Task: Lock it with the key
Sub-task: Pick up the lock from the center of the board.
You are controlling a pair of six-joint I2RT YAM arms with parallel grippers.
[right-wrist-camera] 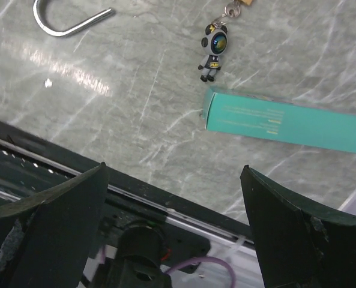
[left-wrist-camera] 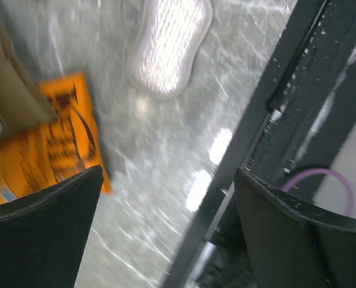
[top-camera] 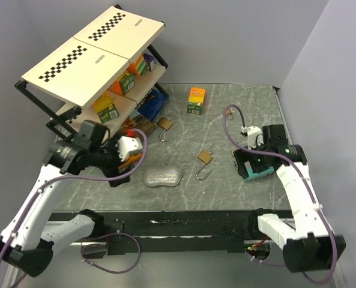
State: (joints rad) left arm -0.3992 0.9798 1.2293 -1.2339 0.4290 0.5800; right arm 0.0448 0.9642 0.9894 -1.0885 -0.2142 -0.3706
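1. Far left, you have a shelf rack [top-camera: 75, 114] stocked with small boxes, with checkerboard panels on top.
2. Left gripper [left-wrist-camera: 168, 180] is raised by the rack's foot, fingers [left-wrist-camera: 45, 234] spread wide with nothing between them. An orange packet [left-wrist-camera: 51, 144] shows below, blurred.
3. Just right of it, a silver pouch [top-camera: 164, 176] lies flat on the table [top-camera: 226, 120].
4. You see two brass padlocks, both shackles open: rear padlock [top-camera: 164, 124] near the rack, middle padlock [top-camera: 205, 157] mid-table.
5. An orange-green box [top-camera: 196, 100] stands at the back, well apart.
6. Right gripper [right-wrist-camera: 174, 171] is spread wide and empty over the table's right side. The key ring's figure charm [right-wrist-camera: 214, 48] lies just beside a teal box [right-wrist-camera: 286, 123]. The key itself is cut off at the frame top.
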